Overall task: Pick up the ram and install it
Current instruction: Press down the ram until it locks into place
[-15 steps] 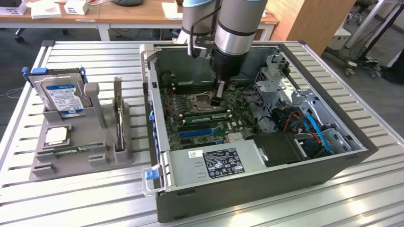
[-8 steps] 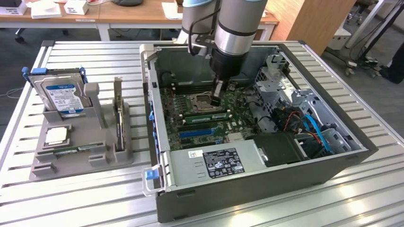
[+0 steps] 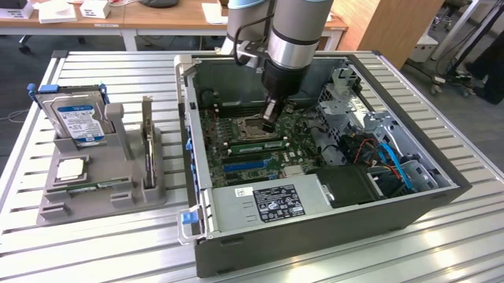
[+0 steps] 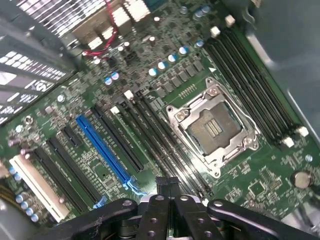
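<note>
Exterior view first: your gripper (image 3: 270, 125) reaches down into the open case (image 3: 315, 236), tips at the motherboard's (image 3: 295, 156) centre, beside the CPU socket (image 3: 245, 125). The ram (image 3: 256, 145) lies at the tips' 6 o'clock, apparently seated in a slot; the arm is clear of it.

Wrist view: fingers (image 4: 167, 187) pinched together, holding nothing you can make out, hovering above the board. The ram itself is hidden beneath them.
</note>
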